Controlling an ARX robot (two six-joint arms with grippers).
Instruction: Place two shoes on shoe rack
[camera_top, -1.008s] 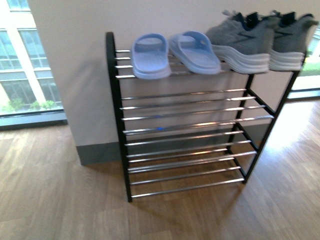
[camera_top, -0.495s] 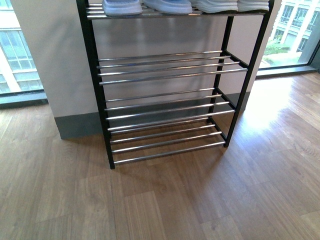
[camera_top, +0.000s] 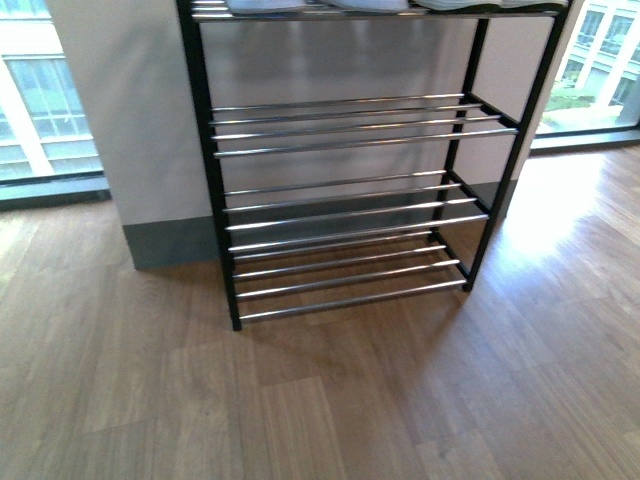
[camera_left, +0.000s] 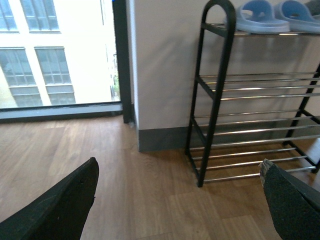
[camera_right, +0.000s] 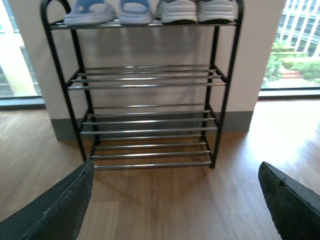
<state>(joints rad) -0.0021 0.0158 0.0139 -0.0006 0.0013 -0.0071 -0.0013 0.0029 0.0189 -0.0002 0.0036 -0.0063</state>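
The black shoe rack (camera_top: 208, 180) with chrome rods stands against a white wall. On its top tier the two grey shoes (camera_right: 177, 9) (camera_right: 217, 7) sit side by side at the right end, heels outward; in the front view only slivers of their white soles show at the upper edge. My left gripper (camera_left: 178, 164) hangs open over the wooden floor, short of the rack's (camera_left: 218, 75) left end. In the right wrist view, my right gripper (camera_right: 176, 165) is open and empty, facing the rack (camera_right: 223, 75) head-on above the floor. Neither arm shows in the front view.
Two light blue slippers (camera_right: 90, 11) (camera_right: 135, 9) fill the left half of the top tier. The three lower tiers hold nothing. Floor-to-ceiling windows (camera_left: 55, 55) flank the wall on both sides. Wooden floor (camera_top: 330, 400) stretches in front of the rack.
The front view has dropped from the rack's top tier to its lower tiers and the floor, then shifted slightly. The shoes stay on the top tier.
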